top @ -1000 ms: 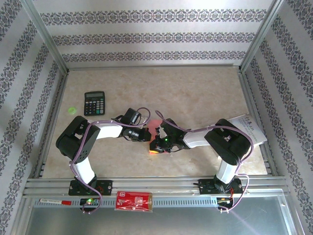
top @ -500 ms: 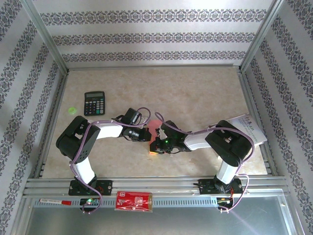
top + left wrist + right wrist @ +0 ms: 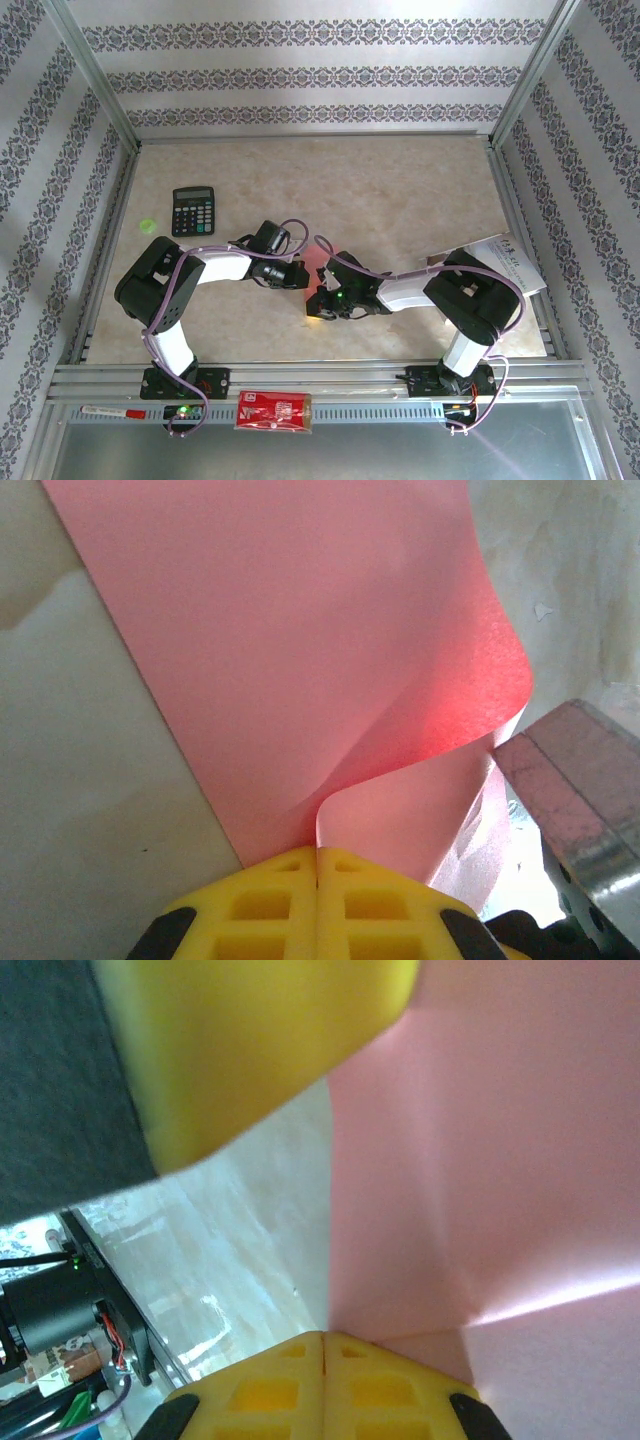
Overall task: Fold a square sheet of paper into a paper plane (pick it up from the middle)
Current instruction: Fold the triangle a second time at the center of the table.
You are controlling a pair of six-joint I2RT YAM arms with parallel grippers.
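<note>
Left fingers (image 3: pixel 260 910), right fingers (image 3: pixel 260 1390) pinch sheet (image 3: pixel 300 630), elbows (image 3: pixel 150 285) bent.

The walls (image 3: pixel 320 75) are white with grey flower stripes — they stand on three sides. The table (image 3: pixel 400 180) is pale and shiny, like stone. Long silver metal rails (image 3: pixel 330 375) run along its near edge.

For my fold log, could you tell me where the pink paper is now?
The pink paper is mid-table in the top view, pinched by the left fingers and right fingers.
</note>
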